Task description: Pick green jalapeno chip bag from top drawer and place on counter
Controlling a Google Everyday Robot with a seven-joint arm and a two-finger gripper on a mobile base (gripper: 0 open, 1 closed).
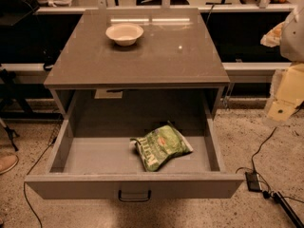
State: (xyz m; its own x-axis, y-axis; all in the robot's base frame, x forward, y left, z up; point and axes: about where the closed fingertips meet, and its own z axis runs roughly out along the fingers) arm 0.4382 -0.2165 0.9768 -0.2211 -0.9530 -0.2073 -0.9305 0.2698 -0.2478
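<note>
The green jalapeno chip bag (161,147) lies flat in the open top drawer (134,185), right of its middle and near the front panel. The drawer is pulled fully out, and its dark handle (134,196) sits at the centre of the front. The counter (137,56) is the glossy grey-brown top above it. My gripper (285,96) is a cream shape at the right edge of the view. It hangs to the right of the cabinet at about counter height, well away from the bag and touching nothing.
A cream bowl (124,33) stands on the counter towards the back, left of centre. Cables and a power block (253,180) lie on the floor right of the drawer. A shoe (7,163) shows at the left edge. Dark shelving runs behind the cabinet.
</note>
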